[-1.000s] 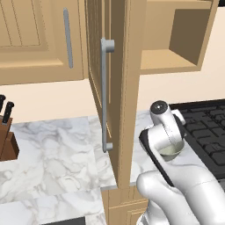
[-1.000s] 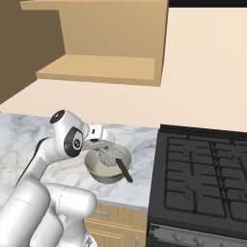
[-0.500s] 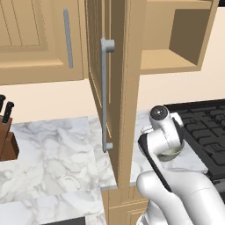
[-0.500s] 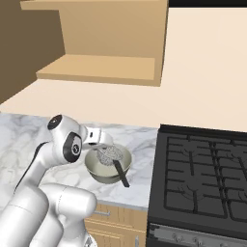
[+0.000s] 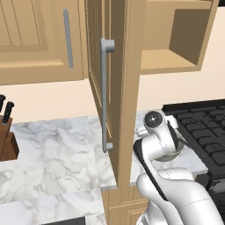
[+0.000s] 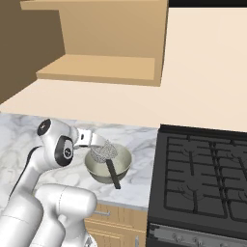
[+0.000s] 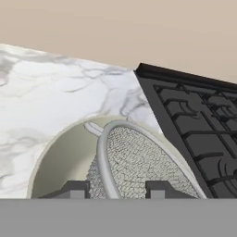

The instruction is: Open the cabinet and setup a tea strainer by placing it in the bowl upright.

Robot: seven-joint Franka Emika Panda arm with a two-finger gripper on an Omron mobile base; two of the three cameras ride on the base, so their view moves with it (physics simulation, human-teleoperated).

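Here the strainer (image 6: 103, 152) sits in the bowl (image 6: 124, 166), its mesh cup tilted against the left inner side and its dark handle running down over the near rim, the tip sticking out in the air above the counter (image 6: 136, 144). In the hand view the mesh (image 7: 139, 166) and its metal ring lie just past the two fingertips (image 7: 74, 189), one on each side of the ring, with the bowl's pale inner wall (image 7: 60, 162) curving round to the left. The gripper (image 6: 94, 140) hangs at the bowl's left rim, close over the strainer; the fingertips stand apart, but whether they press on the ring I cannot tell. The bowl rests on the marble counter, just left of the black stove (image 6: 202, 178), whose grates lie near it without touching. In the left base view the arm covers most of the bowl (image 5: 169, 154), a sliver showing behind the wrist. Above, the cabinet (image 6: 101, 67) is open: its door (image 5: 99, 83) is swung out toward the camera, edge-on, with the grey bar handle (image 5: 104, 94) down its front, and the plain shelf (image 5: 165, 59) inside is bare. A second, shut door (image 5: 39, 39) with its own bar handle is further left, and a knife block (image 5: 5, 140) stands at the counter's far left.
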